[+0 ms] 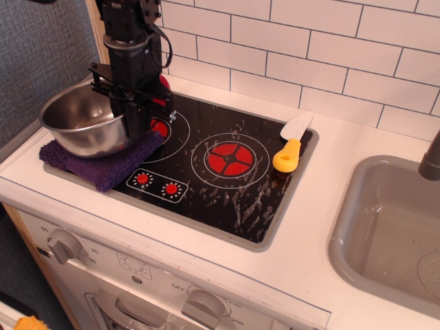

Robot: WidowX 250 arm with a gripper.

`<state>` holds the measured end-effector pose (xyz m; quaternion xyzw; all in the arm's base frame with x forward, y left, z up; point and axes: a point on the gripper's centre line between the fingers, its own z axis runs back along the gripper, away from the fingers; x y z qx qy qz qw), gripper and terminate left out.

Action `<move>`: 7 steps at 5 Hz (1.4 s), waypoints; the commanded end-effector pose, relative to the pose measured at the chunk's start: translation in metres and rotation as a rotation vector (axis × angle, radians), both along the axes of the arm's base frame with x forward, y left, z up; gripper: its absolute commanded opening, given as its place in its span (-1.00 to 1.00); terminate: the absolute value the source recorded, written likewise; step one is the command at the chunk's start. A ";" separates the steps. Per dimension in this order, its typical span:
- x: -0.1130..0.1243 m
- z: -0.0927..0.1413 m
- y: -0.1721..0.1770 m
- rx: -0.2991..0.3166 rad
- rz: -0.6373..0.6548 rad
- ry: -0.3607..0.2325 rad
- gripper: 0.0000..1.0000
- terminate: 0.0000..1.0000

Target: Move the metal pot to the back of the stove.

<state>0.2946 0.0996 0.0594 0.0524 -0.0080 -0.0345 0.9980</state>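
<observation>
The metal pot, a shiny steel bowl without handles, is at the left end of the stove, tilted and resting on a purple cloth. My black gripper comes down from above and is shut on the pot's right rim. The stove is glossy black with a red burner ring in the middle, a second ring partly hidden behind the gripper, and two small red dials at the front.
A yellow-handled white spatula lies at the stove's back right corner. A grey sink basin is on the right. A white tiled wall runs behind the counter. Oven knobs sit on the front panel.
</observation>
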 end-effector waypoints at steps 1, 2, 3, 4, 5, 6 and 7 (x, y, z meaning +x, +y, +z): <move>0.023 0.046 -0.014 0.036 -0.064 -0.110 -1.00 -1.00; 0.037 0.053 -0.047 0.017 -0.122 -0.123 -1.00 -1.00; 0.046 0.049 -0.068 0.035 -0.166 -0.122 -1.00 -1.00; 0.064 0.033 -0.077 0.044 -0.177 -0.089 -1.00 -1.00; 0.082 0.017 -0.077 0.053 -0.167 -0.064 -1.00 -1.00; 0.094 0.005 -0.083 0.061 -0.183 -0.051 -1.00 -1.00; 0.100 0.001 -0.096 0.047 -0.213 -0.056 -1.00 -1.00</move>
